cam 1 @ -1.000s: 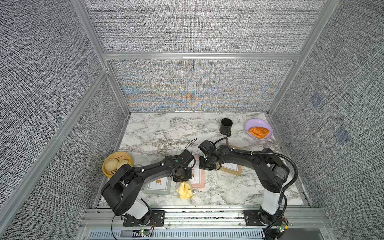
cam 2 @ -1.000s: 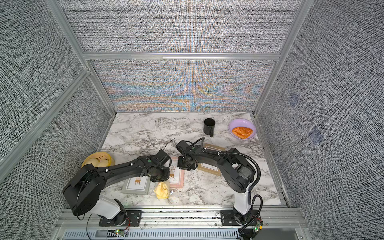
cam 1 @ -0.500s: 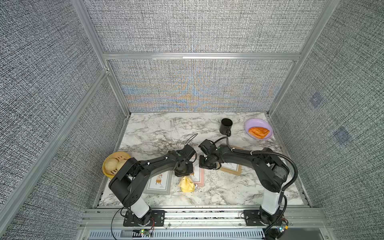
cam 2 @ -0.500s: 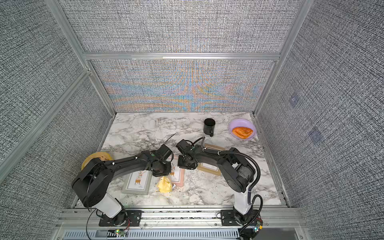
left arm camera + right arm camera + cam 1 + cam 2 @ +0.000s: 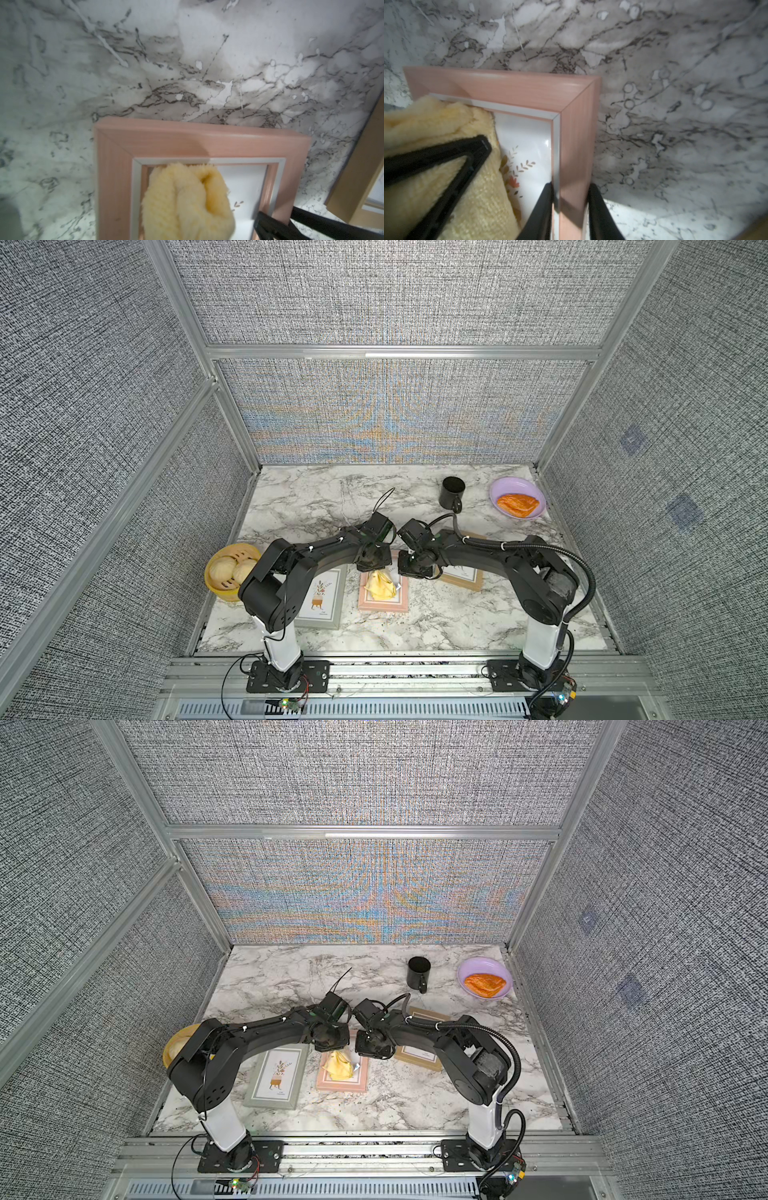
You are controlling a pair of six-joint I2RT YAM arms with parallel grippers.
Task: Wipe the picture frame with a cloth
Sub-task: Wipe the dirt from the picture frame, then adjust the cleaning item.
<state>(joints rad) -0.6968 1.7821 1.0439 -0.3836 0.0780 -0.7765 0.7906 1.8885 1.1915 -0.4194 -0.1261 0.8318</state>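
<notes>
The pink picture frame (image 5: 384, 606) (image 5: 343, 1085) lies flat on the marble table between the two arms. A bunched pale-yellow cloth (image 5: 380, 587) (image 5: 340, 1068) rests on its glass. My left gripper (image 5: 371, 569) is shut on the cloth (image 5: 187, 203) and holds it against the frame's (image 5: 166, 137) far end; the cloth hides the fingers in the left wrist view. One left finger (image 5: 446, 158) shows, pressed into the cloth (image 5: 425, 124). My right gripper (image 5: 571, 199) (image 5: 409, 572) is shut across the frame's right rail (image 5: 577, 124), one finger on each side.
A grey frame (image 5: 322, 597) lies left of the pink one and a tan wooden frame (image 5: 461, 576) lies right, under the right arm. A black mug (image 5: 452, 493) and a purple plate (image 5: 498, 489) with a pastry stand far right. A bamboo steamer (image 5: 216, 593) sits at the left edge.
The left gripper has dragged the cloth from the frame's near end up along the glass toward its far end. The right gripper has stayed clamped on the frame.
</notes>
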